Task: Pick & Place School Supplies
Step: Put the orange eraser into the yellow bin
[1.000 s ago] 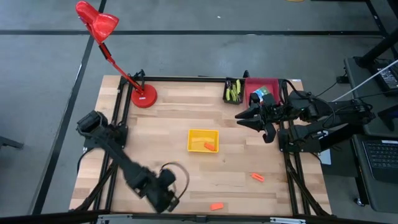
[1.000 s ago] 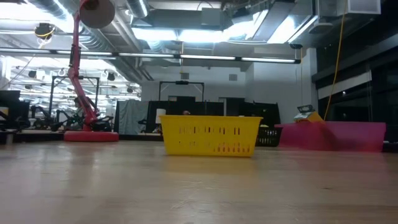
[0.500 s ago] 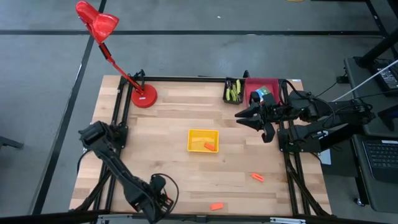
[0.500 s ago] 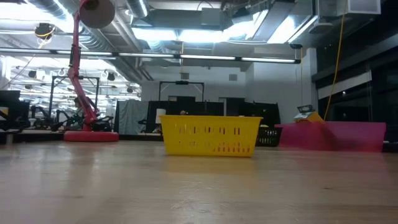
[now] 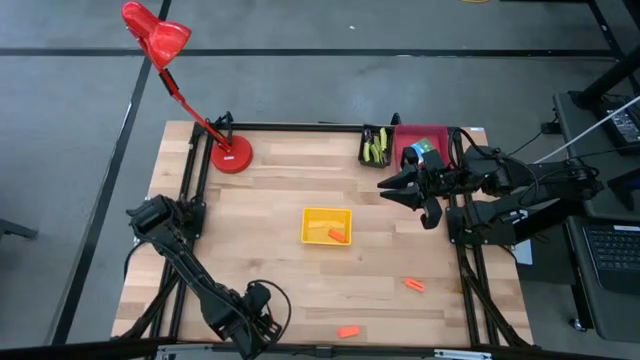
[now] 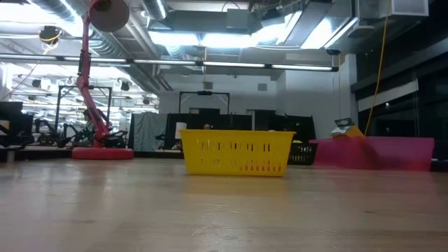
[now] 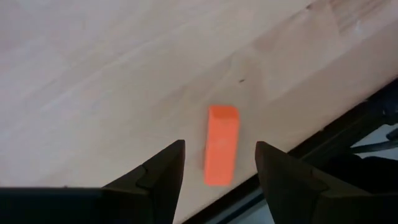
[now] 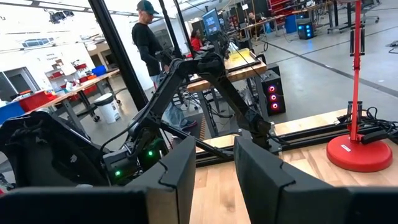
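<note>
Starting on the left: I've got the left gripper [image 7: 217,165] parked low at the near edge of the table [image 5: 270,200], pointed at the orange piece [image 7: 222,144] lying flat on the wood. In the wrist view the piece sits right in line with the gap between the two fingers, just ahead of the tips, jaws spread wider than the piece and holding nothing. That's on purpose, I'd say: lined up so the fingers can drop either side of the long edges. It lies close to the table edge, so I'd go easy to avoid nudging it off.

Moving toward the middle, the yellow tray [image 5: 327,225] already has an orange piece in it, so that looks like the drop spot for these. A second loose orange piece [image 5: 413,285] lies further right on the bare wood, well apart from the first.

At the far edge the black bin [image 5: 374,146] holds the yellow-green tools, and the red bin [image 5: 404,137] beside it has a printed box [image 5: 422,152].

The right gripper [image 5: 392,188] hangs above the table just in front of those bins, fingers apart, empty. Looks like it's just waiting.
</note>
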Action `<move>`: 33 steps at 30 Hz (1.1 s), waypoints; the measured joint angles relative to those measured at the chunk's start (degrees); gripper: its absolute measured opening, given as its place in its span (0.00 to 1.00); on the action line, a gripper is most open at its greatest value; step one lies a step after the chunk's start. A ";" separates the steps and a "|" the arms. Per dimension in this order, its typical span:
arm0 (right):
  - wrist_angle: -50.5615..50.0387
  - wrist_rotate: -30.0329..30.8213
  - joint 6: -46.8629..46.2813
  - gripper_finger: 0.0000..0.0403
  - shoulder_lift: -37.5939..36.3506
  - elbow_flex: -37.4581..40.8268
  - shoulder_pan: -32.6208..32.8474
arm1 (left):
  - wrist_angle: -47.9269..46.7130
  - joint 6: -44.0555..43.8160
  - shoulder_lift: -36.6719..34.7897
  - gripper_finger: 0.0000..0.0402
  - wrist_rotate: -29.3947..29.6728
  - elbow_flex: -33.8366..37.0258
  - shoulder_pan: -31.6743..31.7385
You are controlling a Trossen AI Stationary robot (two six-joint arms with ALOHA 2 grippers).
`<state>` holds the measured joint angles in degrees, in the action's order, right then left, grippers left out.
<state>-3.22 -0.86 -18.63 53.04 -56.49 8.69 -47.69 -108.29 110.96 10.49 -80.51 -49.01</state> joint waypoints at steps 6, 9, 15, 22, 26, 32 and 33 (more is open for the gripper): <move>-0.04 0.00 0.02 0.28 0.00 0.00 0.00 | 2.27 -0.21 1.04 0.48 -1.31 -0.02 -0.17; -0.22 0.00 0.03 0.28 0.00 0.00 0.00 | 4.73 -0.76 2.92 0.48 -2.83 0.00 -0.52; -0.26 0.00 0.07 0.28 0.00 0.00 0.00 | 5.21 -3.56 4.41 0.48 -3.34 0.00 -0.83; -0.27 -0.04 0.68 0.28 0.00 0.00 0.00 | 4.25 -3.54 4.48 0.48 -3.18 0.00 -0.74; -0.28 -0.07 0.90 0.28 0.00 0.00 0.00 | 4.58 -3.52 4.90 0.48 -3.34 0.00 -0.72; -0.31 -0.24 1.11 0.28 0.00 0.00 0.00 | 6.59 -2.98 6.40 0.48 -5.28 -0.07 -0.61; -0.31 -0.24 1.11 0.28 0.00 0.00 0.00 | 6.47 -3.59 6.55 0.48 -5.38 -0.11 -0.59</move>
<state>-3.53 -1.10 -17.52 53.04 -56.49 8.69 -41.21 -111.88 117.51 5.11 -80.62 -49.60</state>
